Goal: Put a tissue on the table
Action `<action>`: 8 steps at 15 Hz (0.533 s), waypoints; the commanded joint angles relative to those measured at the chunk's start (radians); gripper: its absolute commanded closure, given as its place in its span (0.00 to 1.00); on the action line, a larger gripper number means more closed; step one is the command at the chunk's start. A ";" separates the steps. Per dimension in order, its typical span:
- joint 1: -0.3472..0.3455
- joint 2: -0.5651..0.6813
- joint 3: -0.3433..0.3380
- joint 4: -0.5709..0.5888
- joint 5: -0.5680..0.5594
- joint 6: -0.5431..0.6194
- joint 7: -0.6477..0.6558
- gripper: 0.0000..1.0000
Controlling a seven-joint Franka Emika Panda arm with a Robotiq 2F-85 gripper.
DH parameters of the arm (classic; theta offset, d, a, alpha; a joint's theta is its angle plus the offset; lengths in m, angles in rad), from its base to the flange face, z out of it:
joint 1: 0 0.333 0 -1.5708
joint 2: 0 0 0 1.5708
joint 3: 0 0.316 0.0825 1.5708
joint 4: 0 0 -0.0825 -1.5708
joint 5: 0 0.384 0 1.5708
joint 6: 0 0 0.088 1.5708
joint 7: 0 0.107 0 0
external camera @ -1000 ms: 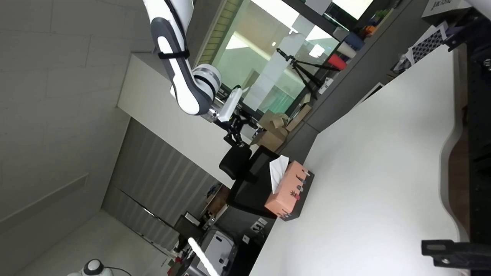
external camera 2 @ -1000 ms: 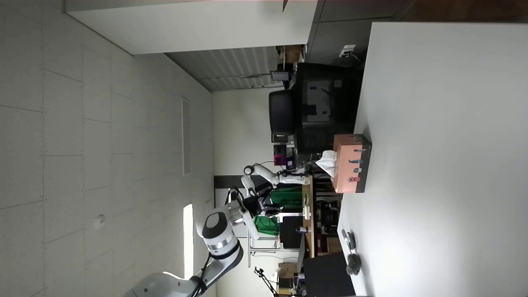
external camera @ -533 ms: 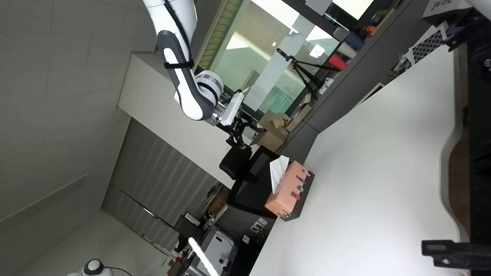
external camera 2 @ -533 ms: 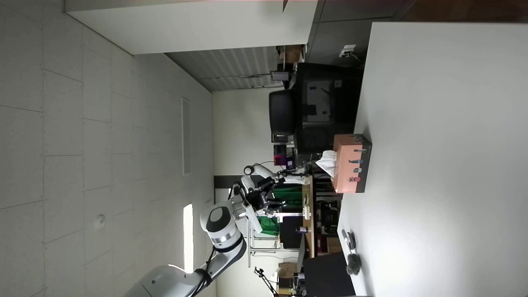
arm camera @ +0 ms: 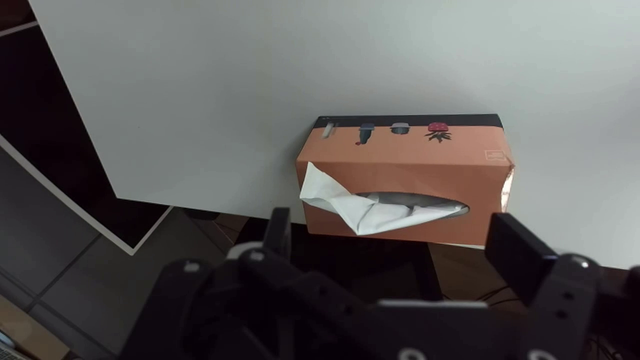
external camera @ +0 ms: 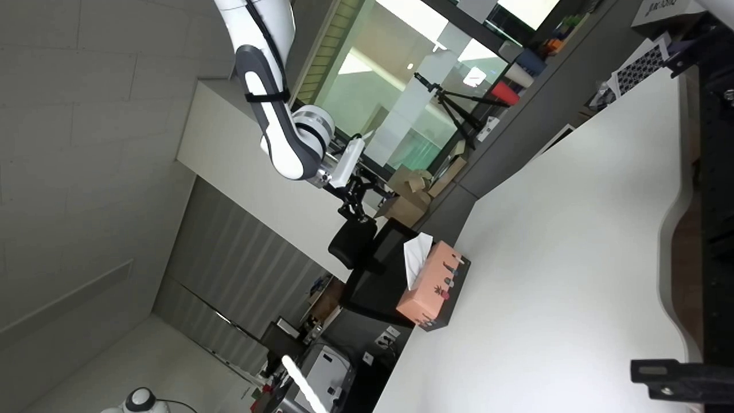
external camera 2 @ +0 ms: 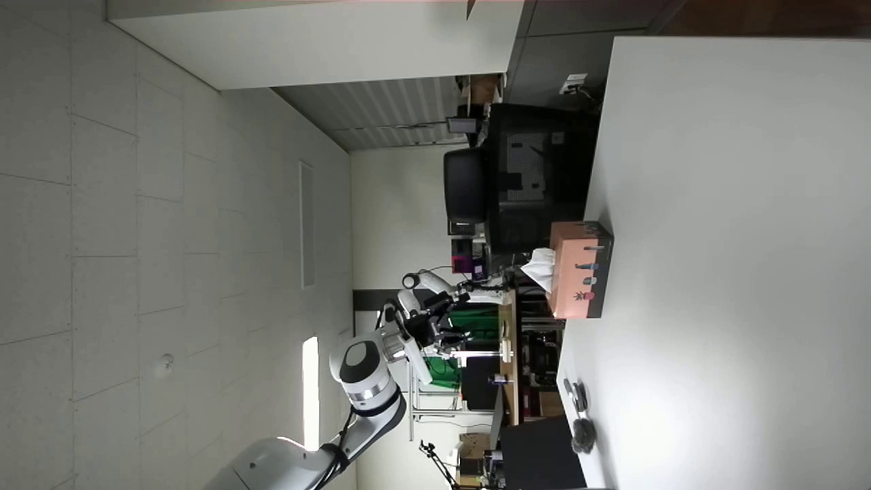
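A pink-orange tissue box (external camera: 434, 278) with a dark base stands near an edge of the white table (external camera: 573, 229). It also shows in an exterior view (external camera 2: 571, 289) and in the wrist view (arm camera: 405, 147). A white tissue (arm camera: 345, 202) sticks out of its slot and folds over to the left; it shows in both exterior views (external camera: 416, 257) (external camera 2: 539, 267). My gripper (arm camera: 396, 236) is open and empty in the wrist view, its fingers wide apart with the box beyond them. In both exterior views the gripper (external camera: 371, 201) (external camera 2: 461, 318) hangs above the box, apart from the tissue.
Both exterior pictures stand sideways. A black chair (external camera 2: 537, 177) is beyond the table edge near the box. Small dark items (external camera 2: 583, 435) lie at the table edge. A black metal bracket (external camera: 676, 378) sticks in at the opposite side. Cardboard boxes (external camera: 404, 203) stand behind.
Between one second and half a second ago my arm moved a little down towards the table and the box. Since then it has hardly moved. The box and tissue have not moved.
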 commanded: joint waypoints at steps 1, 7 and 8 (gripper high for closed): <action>0.023 0.000 -0.025 0.001 0.014 0.000 -0.010 0.00; 0.010 0.022 -0.017 0.019 0.016 0.038 -0.070 0.00; 0.005 0.040 -0.017 0.034 0.005 0.067 -0.108 0.00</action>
